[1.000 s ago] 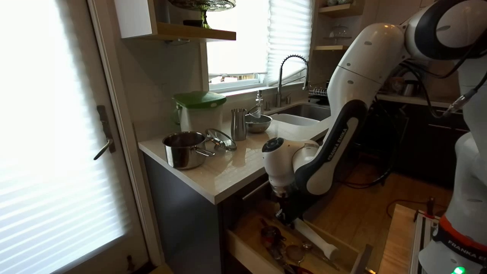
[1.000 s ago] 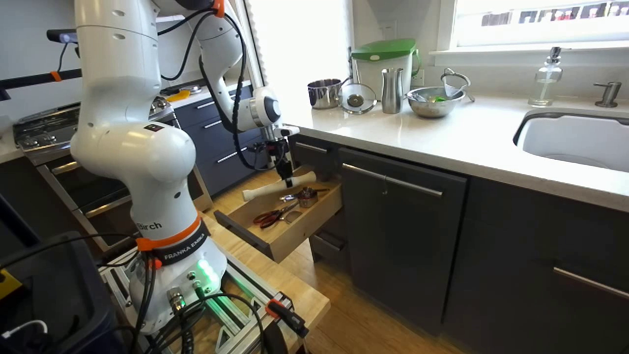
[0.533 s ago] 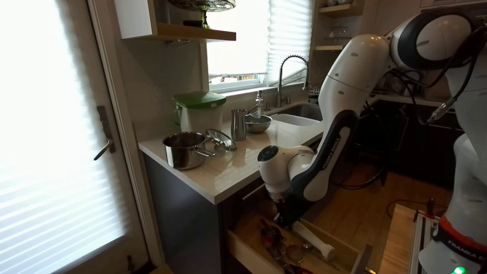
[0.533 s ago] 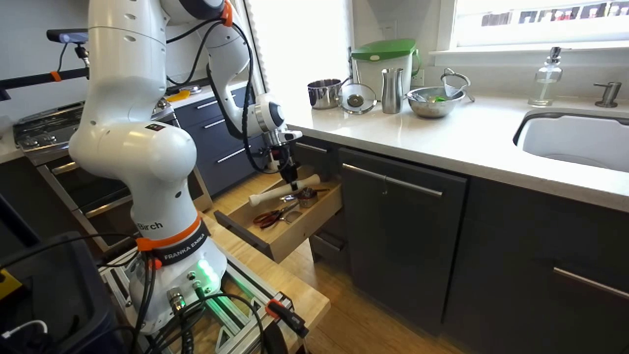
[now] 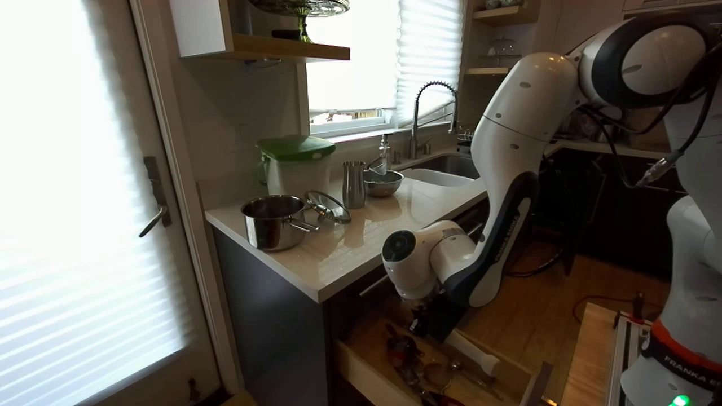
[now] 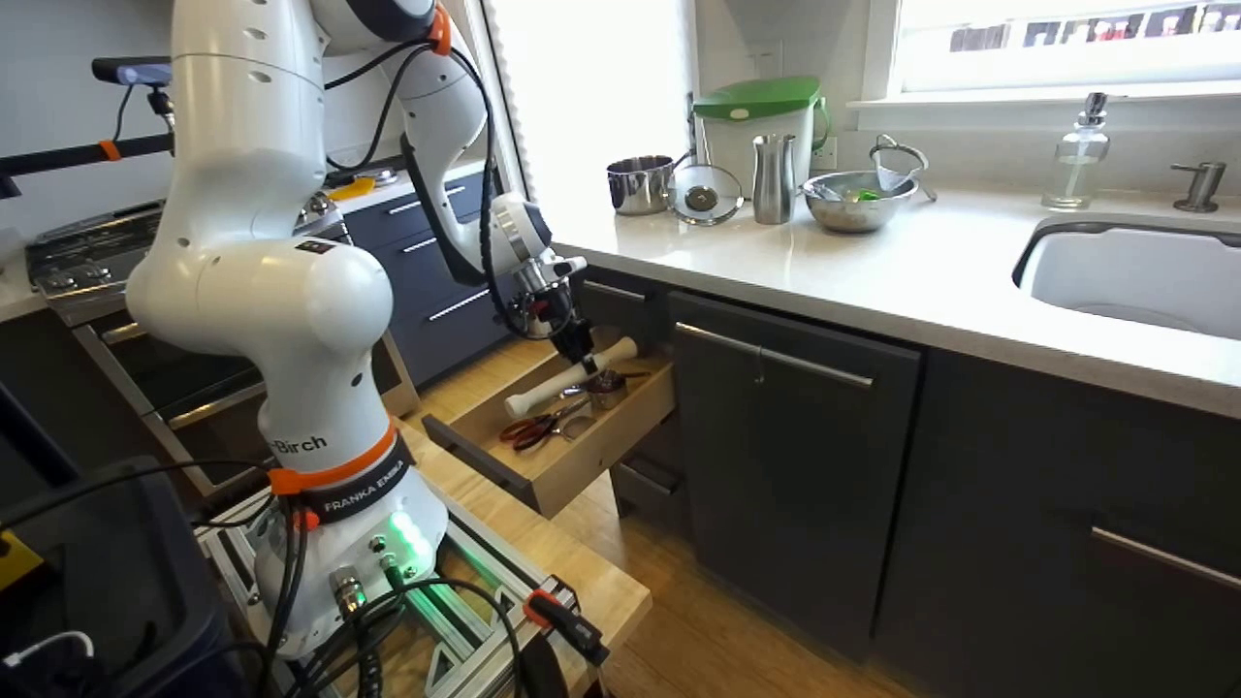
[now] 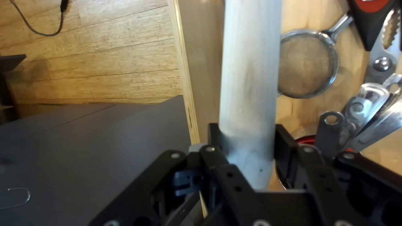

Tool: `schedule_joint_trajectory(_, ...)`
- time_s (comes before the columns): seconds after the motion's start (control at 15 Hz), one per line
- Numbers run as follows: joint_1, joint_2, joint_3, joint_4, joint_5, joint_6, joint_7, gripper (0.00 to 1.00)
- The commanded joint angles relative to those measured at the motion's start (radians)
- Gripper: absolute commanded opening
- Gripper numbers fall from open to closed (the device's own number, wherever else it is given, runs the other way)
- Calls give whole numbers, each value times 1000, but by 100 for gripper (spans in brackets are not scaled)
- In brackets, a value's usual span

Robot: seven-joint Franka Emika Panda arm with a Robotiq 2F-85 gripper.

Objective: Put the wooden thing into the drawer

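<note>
"Your gripper (image 7: 247,138) is clamped on the wooden stick (image 7: 249,72) from both sides."

"And where's that?"

"You have it in or just above the pulled-out drawer (image 6: 591,456), near the strainer (image 7: 306,64); which, I can't tell."

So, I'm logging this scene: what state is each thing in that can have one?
Drawer: pulled open.
Wooden stick: gripped; resting on the drawer bottom or not, cannot tell.
Pincer: closed on the stick.
Pot: upright, uncovered.
Lid: off, tilted beside the pot.
Green-lidded container: closed.
Shears: lying in the drawer; open or shut, cannot tell.
Wide dark front beside the drawer: shut.
</note>
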Motion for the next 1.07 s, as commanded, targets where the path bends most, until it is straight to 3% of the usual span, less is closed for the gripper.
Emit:
schedule_joint_trajectory(0.0,5,35,10,10,-89,-14,66,19)
schedule_joint_trajectory(1.0,1,203,21,99,-103,-5,111,19)
